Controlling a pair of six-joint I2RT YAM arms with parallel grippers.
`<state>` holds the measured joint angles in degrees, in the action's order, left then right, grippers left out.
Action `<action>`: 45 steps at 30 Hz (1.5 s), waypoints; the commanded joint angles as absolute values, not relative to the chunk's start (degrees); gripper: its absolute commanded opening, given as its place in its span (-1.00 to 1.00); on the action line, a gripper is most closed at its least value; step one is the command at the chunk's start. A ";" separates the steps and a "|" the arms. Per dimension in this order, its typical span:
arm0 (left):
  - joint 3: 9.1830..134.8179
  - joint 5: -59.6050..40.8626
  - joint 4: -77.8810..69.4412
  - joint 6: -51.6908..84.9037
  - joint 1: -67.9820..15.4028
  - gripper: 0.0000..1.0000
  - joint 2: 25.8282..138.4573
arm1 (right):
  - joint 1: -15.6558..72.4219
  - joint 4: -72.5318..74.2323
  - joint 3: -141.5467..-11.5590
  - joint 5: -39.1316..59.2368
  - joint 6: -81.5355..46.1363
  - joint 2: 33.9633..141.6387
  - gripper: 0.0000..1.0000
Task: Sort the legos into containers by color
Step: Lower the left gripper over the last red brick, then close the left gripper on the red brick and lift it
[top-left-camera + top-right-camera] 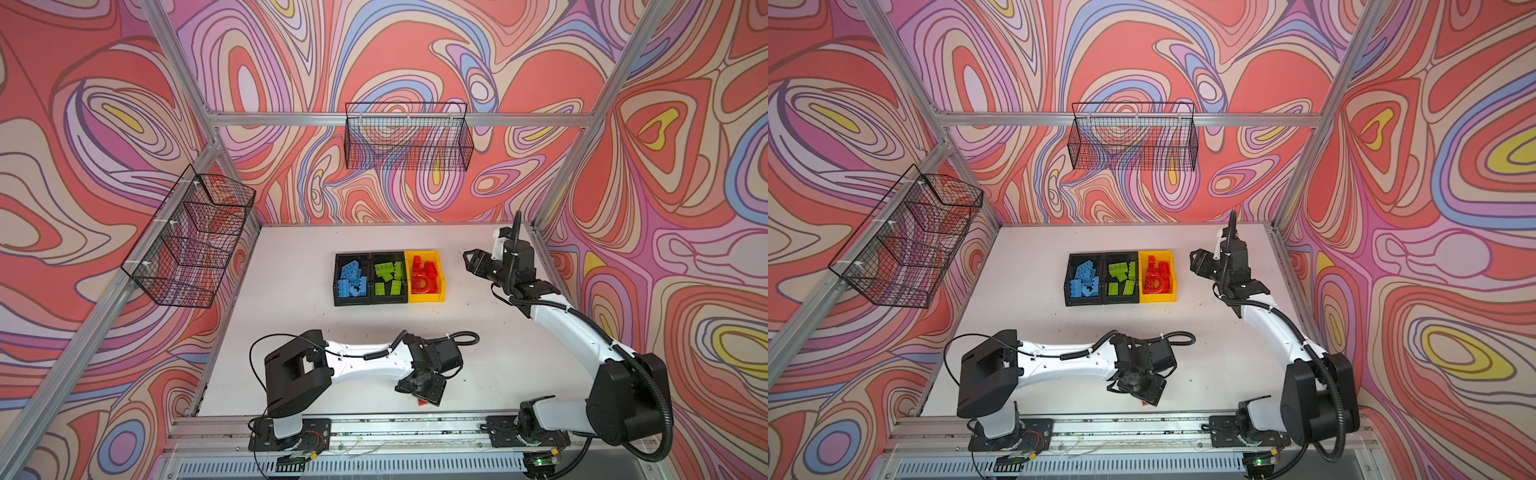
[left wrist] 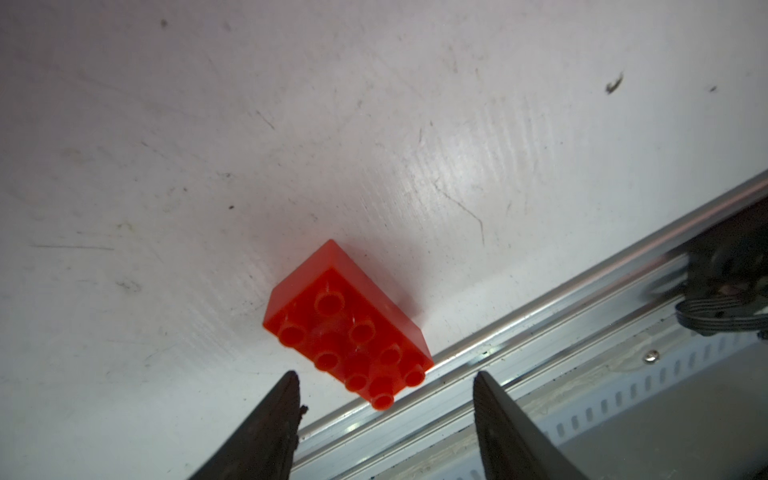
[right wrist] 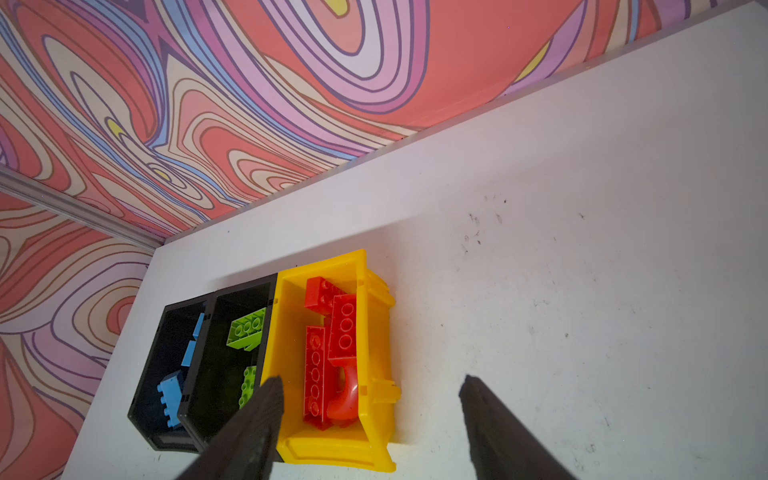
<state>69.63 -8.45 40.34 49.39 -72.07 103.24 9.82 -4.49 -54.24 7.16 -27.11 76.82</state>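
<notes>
One red brick (image 2: 345,324) lies at the edge of the tabletop (image 2: 208,124), untouched between tips of the spread left pincer (image 2: 384,374), while blue, green and red legos (image 1: 388,276) fill the containers (image 1: 424,297), the right pincer (image 3: 370,378) spread and empty beside them.

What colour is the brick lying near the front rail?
The brick is red; clearest in the left wrist view.

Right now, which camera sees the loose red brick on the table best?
The left wrist view: the red brick lies studs-up, whole and close, just ahead of the left gripper. In both top views that gripper hides all but a red sliver. The right wrist view misses it.
</notes>
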 commanded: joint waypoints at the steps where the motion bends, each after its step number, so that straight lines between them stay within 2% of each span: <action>1: 68.50 -9.44 39.15 50.80 -70.53 0.33 104.74 | 9.54 -3.17 -53.22 7.86 -27.42 74.99 0.44; 13: 68.04 -11.71 38.64 46.25 -66.37 0.13 107.69 | 9.56 -4.83 -53.96 5.58 -26.54 73.96 0.44; 23: 68.14 -9.75 39.00 40.59 -61.89 -0.31 107.45 | 9.49 -8.07 -54.93 2.56 -25.32 74.12 0.43; 31: 74.39 -7.78 40.72 30.55 -56.49 -0.36 110.53 | 9.43 -10.86 -55.36 0.10 -25.22 73.20 0.43; 33: 75.68 -6.46 41.34 28.48 -55.06 -0.26 110.92 | 9.42 -11.16 -55.80 0.01 -25.44 73.30 0.43; 37: 77.07 -4.00 44.07 24.81 -54.12 0.27 110.45 | 9.45 -11.67 -56.42 0.01 -25.60 73.69 0.42; 39: 76.25 -3.55 44.91 24.72 -54.18 0.41 109.60 | 9.49 -11.53 -56.31 0.00 -25.78 73.89 0.42; 42: 73.16 -3.93 43.92 26.17 -54.17 0.41 107.50 | 9.49 -10.60 -55.65 0.21 -26.49 74.48 0.42; 45: 70.94 -4.80 42.59 28.00 -54.40 0.31 106.30 | 9.48 -9.44 -55.11 1.01 -27.55 75.27 0.42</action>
